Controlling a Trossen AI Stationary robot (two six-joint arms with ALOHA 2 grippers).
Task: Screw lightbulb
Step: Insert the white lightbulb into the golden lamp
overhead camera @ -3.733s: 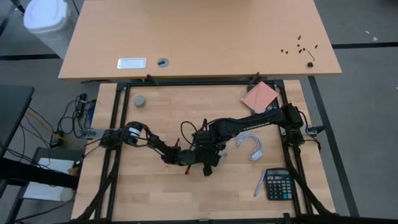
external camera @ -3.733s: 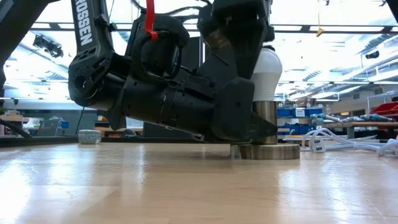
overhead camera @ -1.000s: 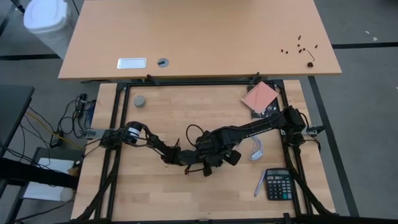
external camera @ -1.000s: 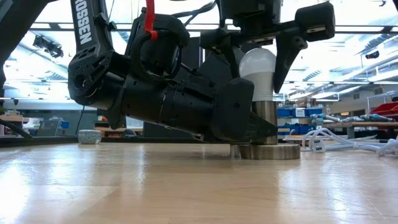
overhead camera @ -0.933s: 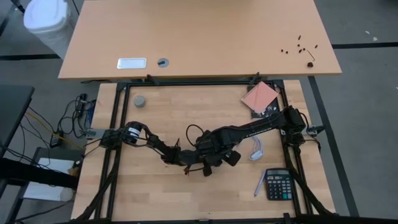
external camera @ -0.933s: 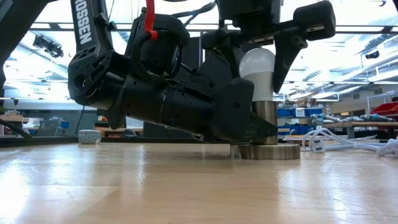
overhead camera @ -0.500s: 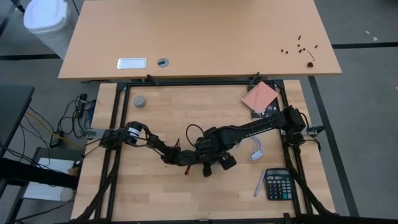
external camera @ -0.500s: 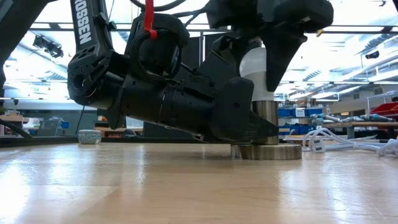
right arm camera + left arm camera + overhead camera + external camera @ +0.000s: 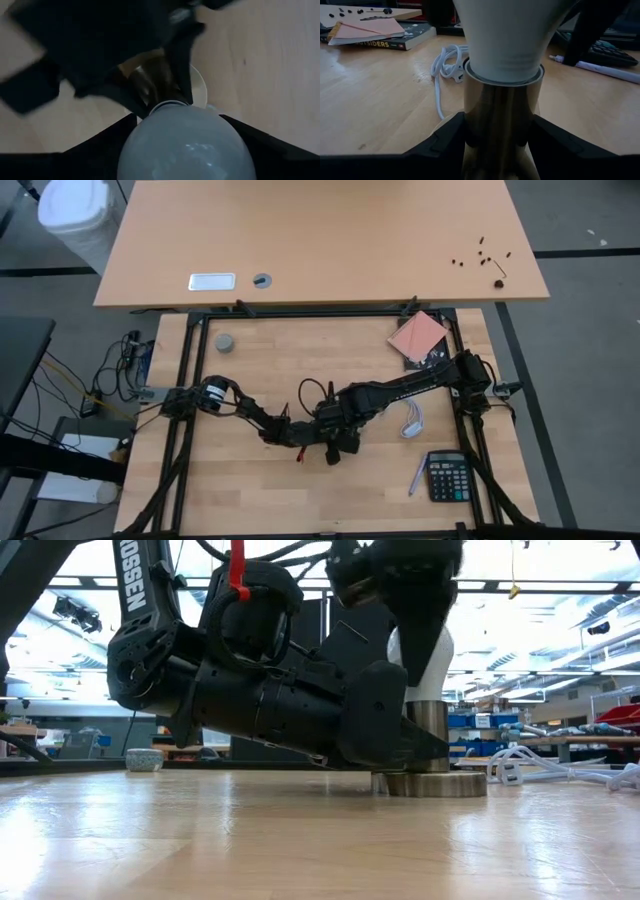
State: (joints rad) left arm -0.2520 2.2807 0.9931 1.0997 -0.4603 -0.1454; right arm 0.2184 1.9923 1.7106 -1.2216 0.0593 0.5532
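A: Where is the lightbulb [image 9: 428, 665]?

B: It stands upright with its narrow base down inside the brass socket [image 9: 430, 735], the only holder in view, near the middle of the worktop [image 9: 300, 360].

A: And the claws?

B: The left claw [image 9: 500, 150] lies low beside the socket, its two fingers clamped on the socket's tube just under the bulb. The right claw [image 9: 182, 145] hangs directly above the socket, a finger on each side of the bulb's round head, closed on it.

A: Anything else near the socket?

B: A coiled white cord [image 9: 412, 418] lies beside it. Beyond the cord sits a calculator [image 9: 447, 476]. A pink-covered book [image 9: 417, 335] lies well apart from the socket.
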